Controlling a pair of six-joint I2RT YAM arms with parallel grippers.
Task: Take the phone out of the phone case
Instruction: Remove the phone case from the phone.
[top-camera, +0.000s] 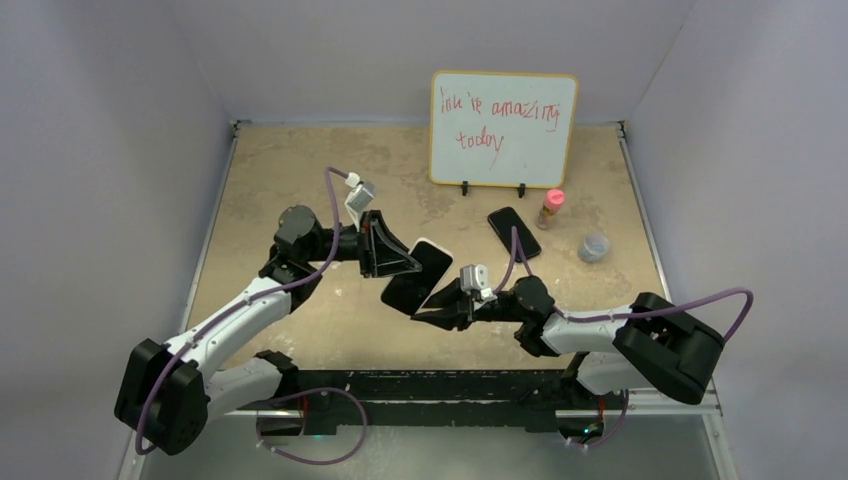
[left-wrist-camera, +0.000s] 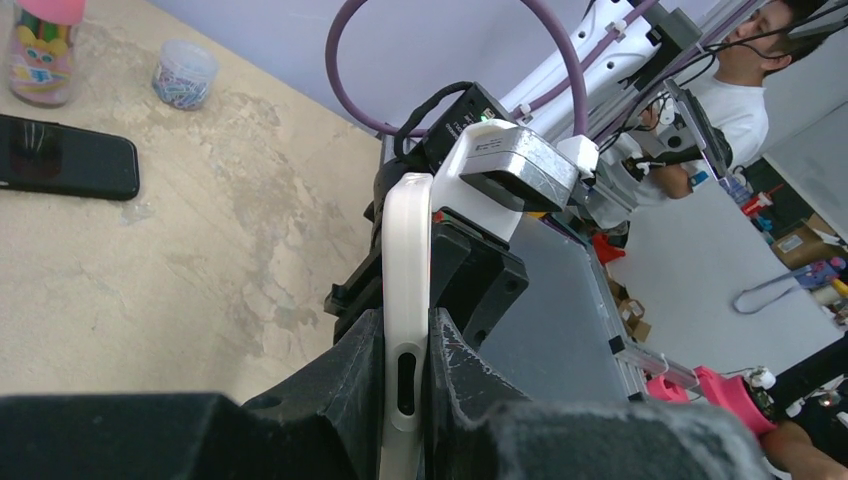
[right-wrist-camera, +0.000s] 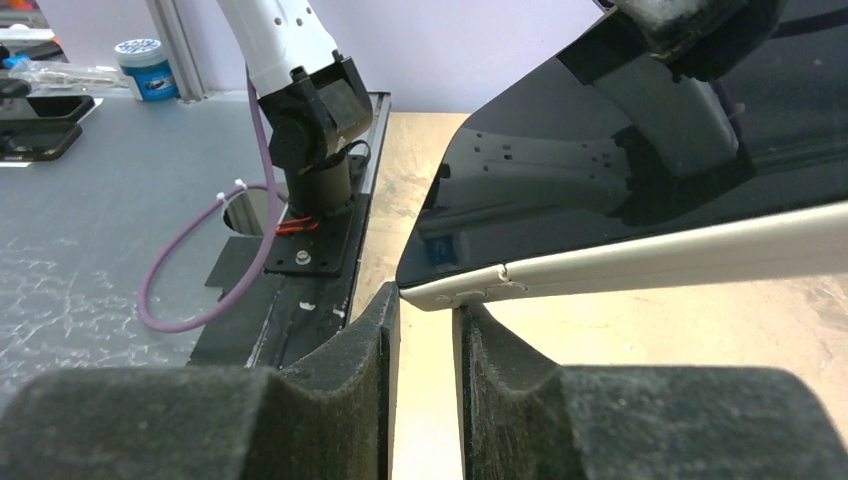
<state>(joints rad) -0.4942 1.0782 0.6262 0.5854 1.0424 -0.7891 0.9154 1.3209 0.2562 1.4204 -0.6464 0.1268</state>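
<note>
The left gripper (top-camera: 392, 258) holds the phone case (left-wrist-camera: 405, 250) up off the desk (top-camera: 300, 180), tilted, its jaws clamped shut across the case's thickness, so one pad bears on the glass of the phone (right-wrist-camera: 520, 230) and the other on the back of the case. The phone sits fully seated in the case, with no gap visible along the white rim. The right gripper (right-wrist-camera: 427, 350) waits at the lower corner, jaws parted only narrowly, with that corner just above the mouth of the gap and not yet between the pads.

The main risk, as I judge it, is the left grip itself: squeezing screen and back together pins the phone into the case, so any pull or pry from the right may drag the whole bundle through the left pads instead of parting it. The narrow opening leaves little margin too. A slight misalignment could make a pad butt against the corner and twist the case, or close on rim and phone together, which separates nothing. And since everything hangs in the air, a corner that pops free suddenly could send the phone down onto the desk.
</note>
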